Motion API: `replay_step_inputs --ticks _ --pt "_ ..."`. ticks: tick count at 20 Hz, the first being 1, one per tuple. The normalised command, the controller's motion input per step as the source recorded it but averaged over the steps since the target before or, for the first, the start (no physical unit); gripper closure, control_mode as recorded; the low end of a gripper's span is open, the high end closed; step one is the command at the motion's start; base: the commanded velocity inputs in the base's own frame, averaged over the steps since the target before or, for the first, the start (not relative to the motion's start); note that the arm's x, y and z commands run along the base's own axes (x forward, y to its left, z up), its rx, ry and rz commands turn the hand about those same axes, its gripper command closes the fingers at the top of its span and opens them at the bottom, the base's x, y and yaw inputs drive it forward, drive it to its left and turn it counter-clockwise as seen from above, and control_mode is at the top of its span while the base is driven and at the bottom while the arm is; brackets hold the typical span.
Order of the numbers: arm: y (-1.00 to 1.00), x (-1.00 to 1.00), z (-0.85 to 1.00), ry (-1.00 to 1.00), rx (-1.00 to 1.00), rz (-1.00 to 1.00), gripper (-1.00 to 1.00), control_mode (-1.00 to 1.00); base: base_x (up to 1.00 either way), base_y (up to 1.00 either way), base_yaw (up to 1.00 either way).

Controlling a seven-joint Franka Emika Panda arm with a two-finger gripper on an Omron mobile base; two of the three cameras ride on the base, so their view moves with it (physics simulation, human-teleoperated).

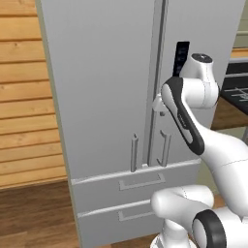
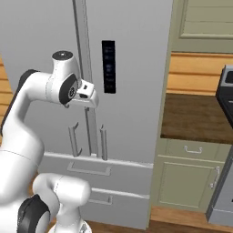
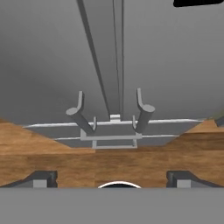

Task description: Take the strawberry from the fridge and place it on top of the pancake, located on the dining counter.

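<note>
i hold the empty pincer, spread wide, before the closed fridge; opening it comes first, so next i must take a door handle.

A wood plank wall is seen at the left of the left base view, with dark wood floor below it. In the right base view, a brown-topped counter is seen at centre right, backed by wood panelling. Pale green lower cabinets with a drawer and door handles are seen at lower right, an upper cabinet at upper right. A dark stove is cut off at the right edge.
</note>
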Motion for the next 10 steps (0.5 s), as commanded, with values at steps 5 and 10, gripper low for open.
replay_step_inputs --ticks 5,10 --pt "0.0 0.0 0.0 0.0 0.0 0.0 -1.0 1.0 -0.49 -0.28 0.0" --pt "0.0 0.0 0.0 0.0 0.0 0.0 -1.0 1.0 -0.41 -0.15 0.0"
